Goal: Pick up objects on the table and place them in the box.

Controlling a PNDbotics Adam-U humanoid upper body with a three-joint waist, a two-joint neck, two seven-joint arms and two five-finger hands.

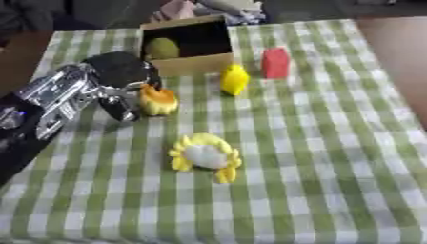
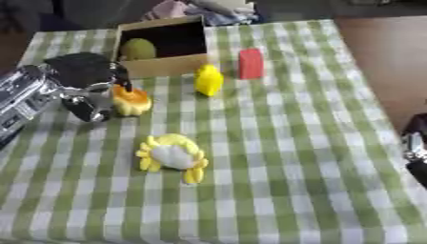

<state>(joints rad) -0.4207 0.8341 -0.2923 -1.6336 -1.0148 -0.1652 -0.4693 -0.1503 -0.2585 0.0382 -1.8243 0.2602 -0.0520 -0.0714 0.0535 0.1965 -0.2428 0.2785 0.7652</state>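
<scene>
While the left hand curls its fingers about the orange toy, the box lies just beyond them; right hand far off, fingers indiscernible

The setting reads as a staged test space in a room rather than a working kitchen or shop. A counter is covered with a green-and-white checked cloth, and on it stand only a small open cardboard box and a few toy-like pieces: a red block, a yellow figure, an orange-and-yellow toy and a yellow-and-white piece. Brown tabletop shows to the right, and crumpled fabric lies beyond the far edge.
</scene>
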